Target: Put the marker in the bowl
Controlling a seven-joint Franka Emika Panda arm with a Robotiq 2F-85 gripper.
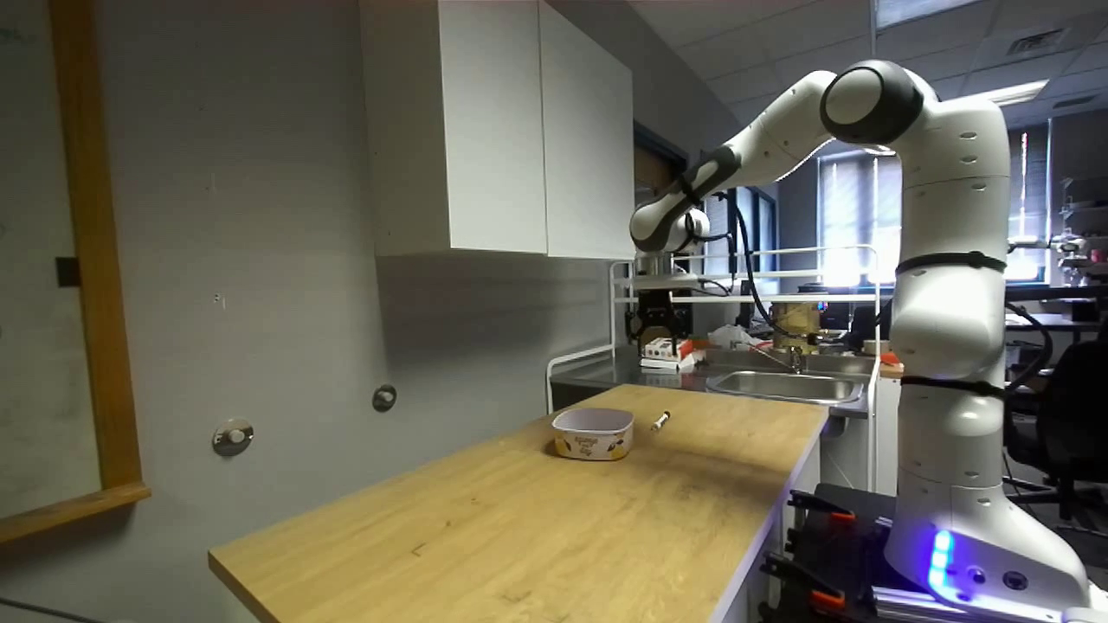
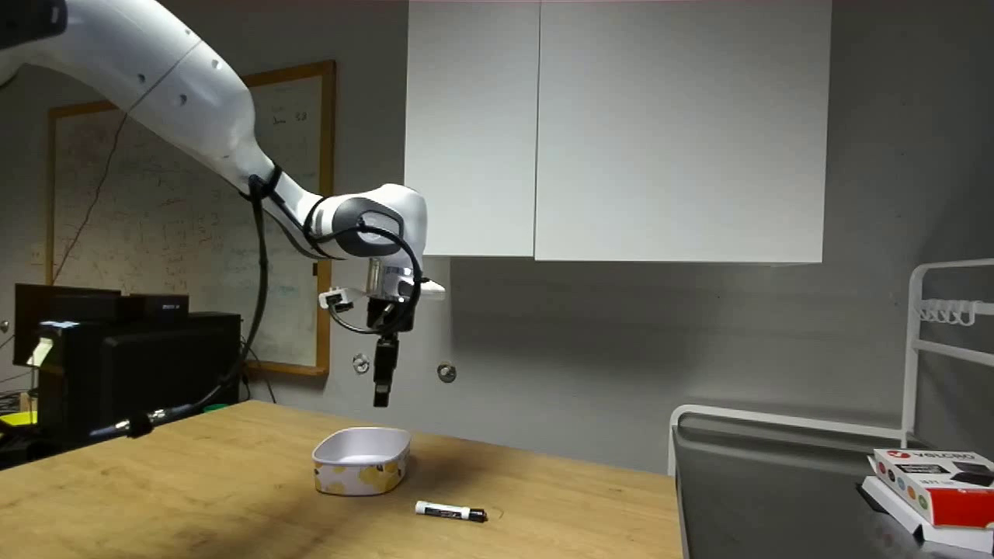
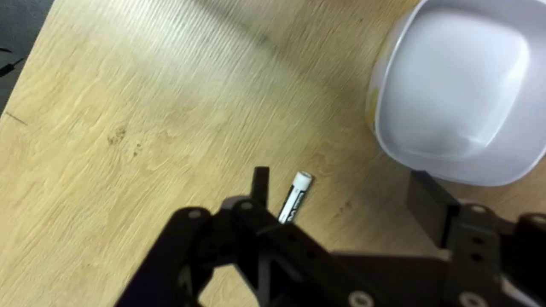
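The marker is a short white stick with a black label and a dark end. It lies on the wooden tabletop in both exterior views (image 1: 660, 421) (image 2: 451, 511), beside the bowl and apart from it. The bowl is white with rounded corners and a yellow fruit print, and stands upright in both exterior views (image 1: 593, 445) (image 2: 359, 478). My gripper (image 2: 382, 400) points down, well above the table. In the wrist view the gripper (image 3: 340, 174) is open with nothing between its fingers. The marker (image 3: 295, 197) shows near the left finger, its lower end hidden. The bowl (image 3: 460, 168) is at upper right.
The wooden table (image 1: 537, 519) meets a dark counter (image 2: 761, 497) with a sink (image 1: 783, 386). A red and white box (image 2: 940, 481) lies on the counter. A white rack rail (image 2: 784, 423) stands at the counter's edge. Wall cabinets (image 2: 675, 132) hang above the table.
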